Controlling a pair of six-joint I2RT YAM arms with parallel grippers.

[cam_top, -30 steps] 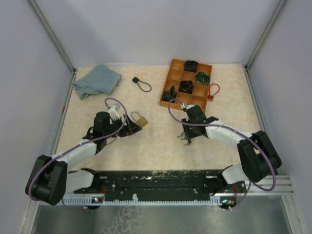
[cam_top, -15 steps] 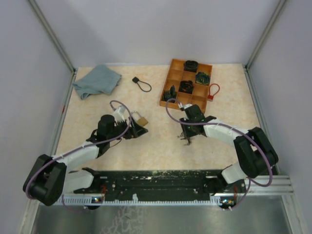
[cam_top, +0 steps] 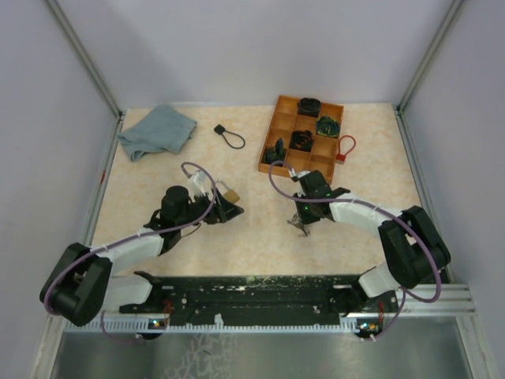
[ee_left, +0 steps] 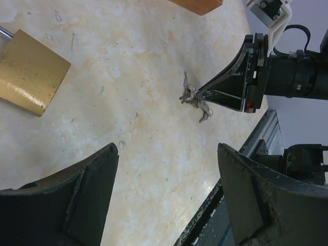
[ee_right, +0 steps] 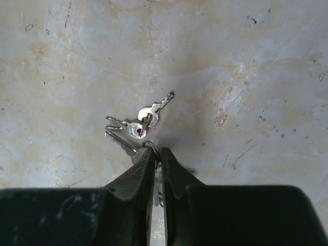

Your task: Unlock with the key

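A brass padlock (cam_top: 230,193) lies on the table; in the left wrist view the padlock (ee_left: 31,72) sits at the upper left. My left gripper (cam_top: 226,212) hovers just in front of it, open, and nothing lies between the fingers of that gripper (ee_left: 167,148). A bunch of small silver keys (ee_right: 137,126) on a ring lies mid-table, with the keys (cam_top: 301,228) under my right arm. My right gripper (ee_right: 158,150) is shut on the key ring, and the key blades fan out beyond its tips. The left wrist view shows the keys (ee_left: 193,98) at the right gripper (ee_left: 233,84).
An orange compartment tray (cam_top: 280,126) with dark locks stands at the back right, a red cable lock (cam_top: 345,148) beside it. A black cable lock (cam_top: 229,135) and a blue-grey cloth (cam_top: 156,130) lie at the back left. A black rail (cam_top: 260,296) runs along the near edge.
The right gripper's jaws have closed onto the key ring. My left gripper has slid right, toward the table's middle, coming alongside the padlock.
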